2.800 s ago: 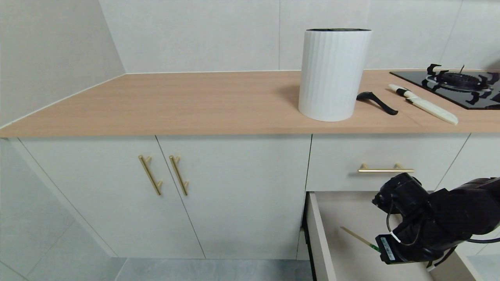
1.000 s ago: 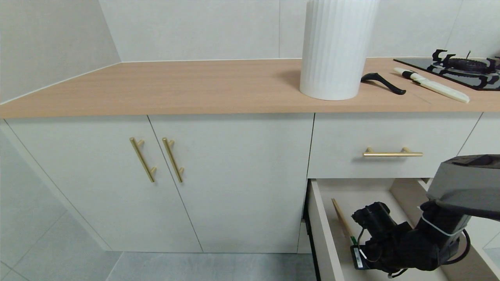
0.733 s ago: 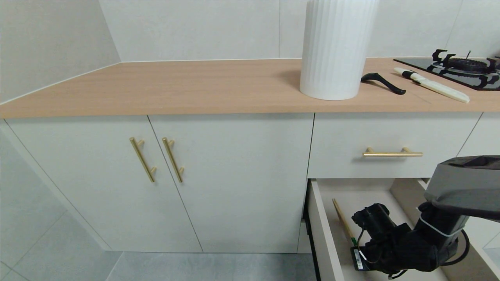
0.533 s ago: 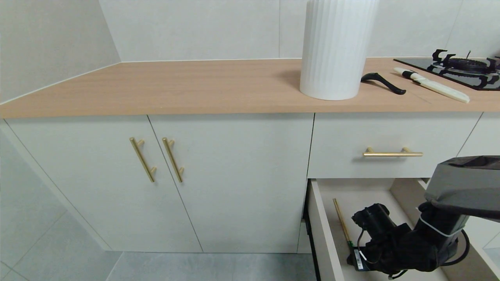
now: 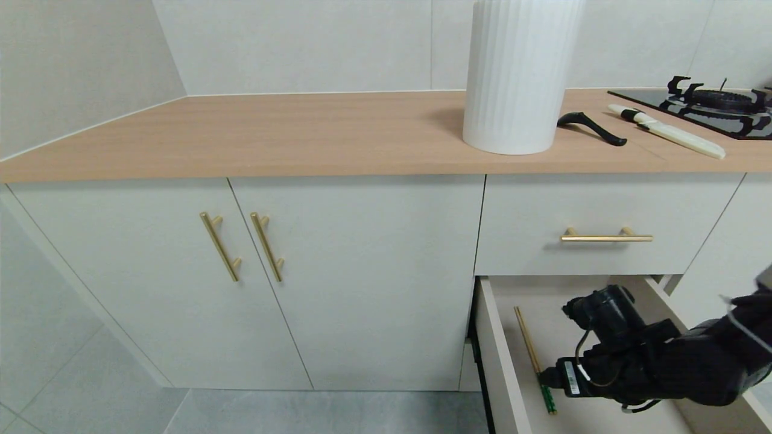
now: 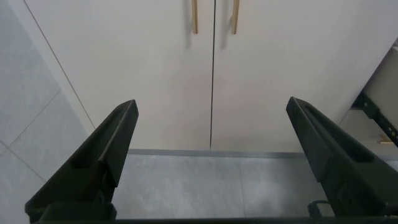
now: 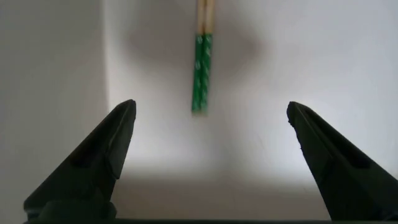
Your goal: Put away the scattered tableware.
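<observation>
We see slim green-tipped wooden chopsticks (image 5: 530, 349) flat in the smooth pale drawer (image 5: 494, 361); right gripper (image 7: 210, 109) and left gripper (image 6: 211, 104) gape empty

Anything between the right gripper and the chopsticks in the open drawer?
Nothing visible does. The right gripper hangs open over the drawer, and the chopsticks lie on its bare floor just beyond the fingertips, near its left wall, with only open space between.

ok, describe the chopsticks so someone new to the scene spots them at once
Below the wooden countertop, the lower drawer on the right stands pulled open. The chopsticks lie on its floor along the left wall: a thin pale pair with green ends.
</observation>
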### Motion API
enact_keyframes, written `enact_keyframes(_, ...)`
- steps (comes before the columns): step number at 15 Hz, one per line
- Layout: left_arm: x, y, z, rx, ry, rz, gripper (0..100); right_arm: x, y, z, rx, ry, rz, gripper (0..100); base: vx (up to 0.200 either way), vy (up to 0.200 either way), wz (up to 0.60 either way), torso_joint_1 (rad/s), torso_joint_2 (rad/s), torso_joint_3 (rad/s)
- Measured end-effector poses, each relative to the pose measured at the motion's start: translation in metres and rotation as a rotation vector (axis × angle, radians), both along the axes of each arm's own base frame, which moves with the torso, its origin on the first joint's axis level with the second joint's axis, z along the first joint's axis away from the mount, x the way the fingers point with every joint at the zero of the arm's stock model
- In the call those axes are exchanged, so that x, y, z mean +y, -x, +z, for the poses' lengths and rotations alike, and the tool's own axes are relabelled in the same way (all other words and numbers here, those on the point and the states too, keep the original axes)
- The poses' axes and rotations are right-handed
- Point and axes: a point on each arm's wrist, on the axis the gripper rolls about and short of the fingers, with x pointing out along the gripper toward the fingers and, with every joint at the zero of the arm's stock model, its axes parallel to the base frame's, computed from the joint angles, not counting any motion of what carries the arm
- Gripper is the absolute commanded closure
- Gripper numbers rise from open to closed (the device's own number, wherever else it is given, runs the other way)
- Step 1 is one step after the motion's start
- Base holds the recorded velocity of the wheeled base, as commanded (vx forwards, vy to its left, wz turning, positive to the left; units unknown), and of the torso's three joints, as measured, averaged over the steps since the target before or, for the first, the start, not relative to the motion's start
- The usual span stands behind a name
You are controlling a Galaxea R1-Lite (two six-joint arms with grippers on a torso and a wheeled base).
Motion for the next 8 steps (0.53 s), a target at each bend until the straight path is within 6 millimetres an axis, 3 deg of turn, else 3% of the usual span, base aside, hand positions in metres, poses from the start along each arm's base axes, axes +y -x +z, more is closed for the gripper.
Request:
enact_keyframes(5,0.000,0.000,0.000,0.000,0.000,0.000,0,-0.029,0.043,0.108,-0.076,-0.014,-0.012,0,0.000,0.000,0.00,0.000,0.00,0.000)
enact_keyframes(8,0.000,0.000,0.000,0.000,0.000,0.000,0,-0.043,0.057,0.140,-0.199,-0.030,-0.020,0,0.000,0.000,0.00,0.000,0.00,0.000)
